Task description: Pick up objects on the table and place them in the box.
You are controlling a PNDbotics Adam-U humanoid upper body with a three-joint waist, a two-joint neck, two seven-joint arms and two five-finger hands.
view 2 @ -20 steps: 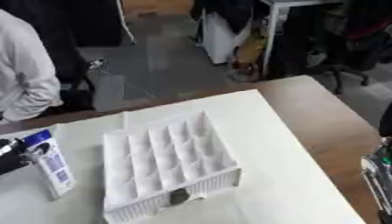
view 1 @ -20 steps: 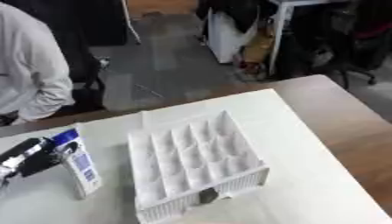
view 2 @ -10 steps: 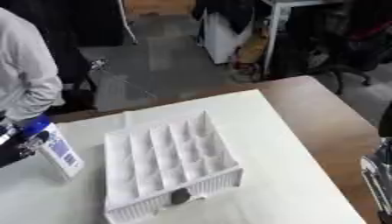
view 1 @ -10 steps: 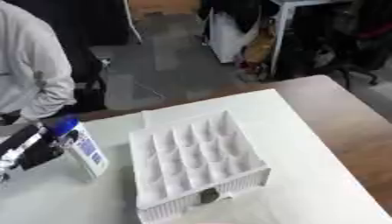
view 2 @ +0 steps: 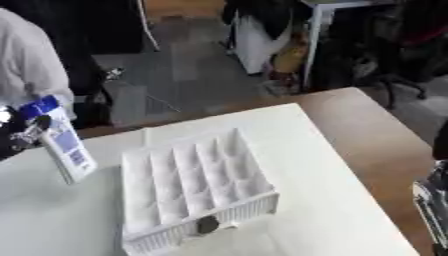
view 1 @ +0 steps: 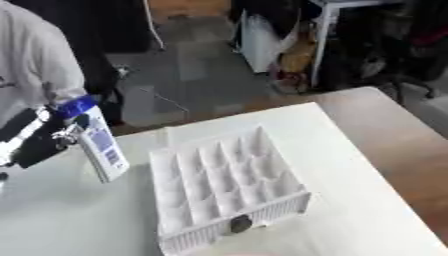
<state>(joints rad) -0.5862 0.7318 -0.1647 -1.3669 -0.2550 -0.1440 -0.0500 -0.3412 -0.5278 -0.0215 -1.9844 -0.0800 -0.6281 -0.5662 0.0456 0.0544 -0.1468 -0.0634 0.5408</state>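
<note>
1. At the 6 o'clock edge of the white table (view 1: 367, 220), a white box (view 1: 227, 187) divided into a grid of small compartments sits with a dark round spot on its near wall; the compartments look empty.
2. At 4 o'clock in the right eye view, the right hand (view 2: 432, 200) shows only as a dark and silver sliver at the frame edge; whether its fingers are apart or together cannot be told.
3. At 9 o'clock, the left hand (view 1: 31, 140) is clamped on a white carton (view 1: 96, 142) with a blue top and a blue printed label; the writing is too blurred to read. The carton is lifted off the table, tilted, just left of the box.
4. At 10 o'clock, beyond the table, a person's light sleeve (view 1: 35, 65) shows.
</note>
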